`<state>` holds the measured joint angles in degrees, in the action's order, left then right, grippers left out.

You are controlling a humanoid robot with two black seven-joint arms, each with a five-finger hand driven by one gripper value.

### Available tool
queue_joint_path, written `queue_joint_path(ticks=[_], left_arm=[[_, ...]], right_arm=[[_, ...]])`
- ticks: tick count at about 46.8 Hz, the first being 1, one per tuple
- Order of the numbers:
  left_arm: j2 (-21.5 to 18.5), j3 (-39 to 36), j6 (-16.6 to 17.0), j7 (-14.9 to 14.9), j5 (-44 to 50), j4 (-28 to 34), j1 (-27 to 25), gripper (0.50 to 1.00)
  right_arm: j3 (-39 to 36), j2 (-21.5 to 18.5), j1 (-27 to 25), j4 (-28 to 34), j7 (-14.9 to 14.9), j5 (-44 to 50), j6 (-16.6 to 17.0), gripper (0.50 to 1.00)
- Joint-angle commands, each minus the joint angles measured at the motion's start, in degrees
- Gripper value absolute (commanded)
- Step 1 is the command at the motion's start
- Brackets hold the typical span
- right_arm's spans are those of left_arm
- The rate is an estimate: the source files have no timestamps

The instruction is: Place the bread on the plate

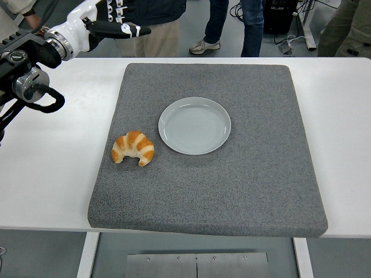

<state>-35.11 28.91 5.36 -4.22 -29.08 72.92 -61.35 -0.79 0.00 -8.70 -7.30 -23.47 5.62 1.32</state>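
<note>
A golden croissant (134, 148) lies on the left side of the grey mat (249, 174). An empty pale grey plate (195, 125) sits on the mat just right of and slightly beyond it. My left hand (119, 23) is raised at the top left, past the table's far edge, its fingers stretched out to the right and holding nothing. It is well away from the croissant. My right hand is out of view.
The mat covers the middle of the white table (46, 168). Several people (145, 23) stand beyond the far edge, one close behind my left hand. Black equipment (281, 14) stands on the floor at the back.
</note>
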Motion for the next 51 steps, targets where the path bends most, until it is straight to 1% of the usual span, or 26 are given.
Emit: queue_joint_path(ticks=[1,8,14,19,23,38,45,51], left_arm=[[-2.59,-2.28,0.70,-1.23,-4.13,2.58,0.00,0.978],[-5.84,-2.99,0.70,-2.90,-12.22,7.76,0.44,0.978],[-9.09,-5.18,0.35,-2.81,-19.07,12.77,2.02,0.978],[-10.68,-7.46,0.18,-2.72,-27.51,14.01,2.90,0.978],[-11.21,-9.75,0.09,-2.64,-31.65,14.10,3.25,0.978],[-11.74,-16.52,0.09,-1.05,-38.68,14.10,3.34,0.968],[-11.56,-17.31,0.00,-0.97,-38.77,14.27,3.43,0.968],[-11.12,-17.31,0.00,-0.88,-38.77,14.80,5.27,0.968]], right_arm=[[0.00,0.00,0.00,0.00,0.00,0.00,0.00,1.000],[0.00,0.00,0.00,0.00,0.00,0.00,0.00,1.000],[0.00,0.00,0.00,0.00,0.00,0.00,0.00,1.000],[0.00,0.00,0.00,0.00,0.00,0.00,0.00,1.000],[0.00,0.00,0.00,0.00,0.00,0.00,0.00,1.000],[0.00,0.00,0.00,0.00,0.00,0.00,0.00,1.000],[0.00,0.00,0.00,0.00,0.00,0.00,0.00,1.000],[0.00,0.00,0.00,0.00,0.00,0.00,0.00,1.000]])
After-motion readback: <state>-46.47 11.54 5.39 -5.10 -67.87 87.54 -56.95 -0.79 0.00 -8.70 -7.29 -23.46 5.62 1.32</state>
